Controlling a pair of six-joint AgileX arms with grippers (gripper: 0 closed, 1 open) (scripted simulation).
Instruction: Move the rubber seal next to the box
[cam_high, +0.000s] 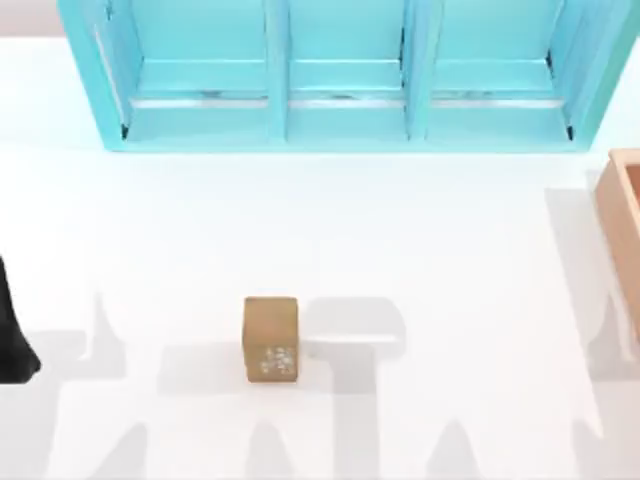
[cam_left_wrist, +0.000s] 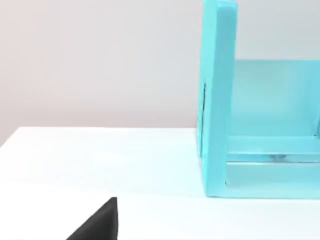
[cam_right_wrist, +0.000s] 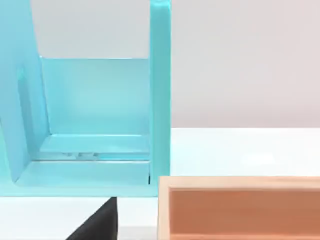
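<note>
The rubber seal (cam_high: 270, 338), a small tan-brown block with a whitish speckled mark on its near face, stands alone on the white table, a little left of centre and towards the front. The peach-orange box (cam_high: 622, 225) is at the right edge, cut off by the frame, far from the seal. In the right wrist view the box's thick wall (cam_right_wrist: 240, 207) is close by. My left gripper (cam_high: 12, 330) is a dark shape at the table's left edge, well left of the seal. A black tip of my right gripper (cam_right_wrist: 97, 224) sits near the box.
A turquoise shelf unit (cam_high: 345, 80) with three open bays runs along the back of the table. Its side panel (cam_left_wrist: 217, 100) stands ahead of the left wrist. White tabletop (cam_high: 450, 250) lies between seal and box.
</note>
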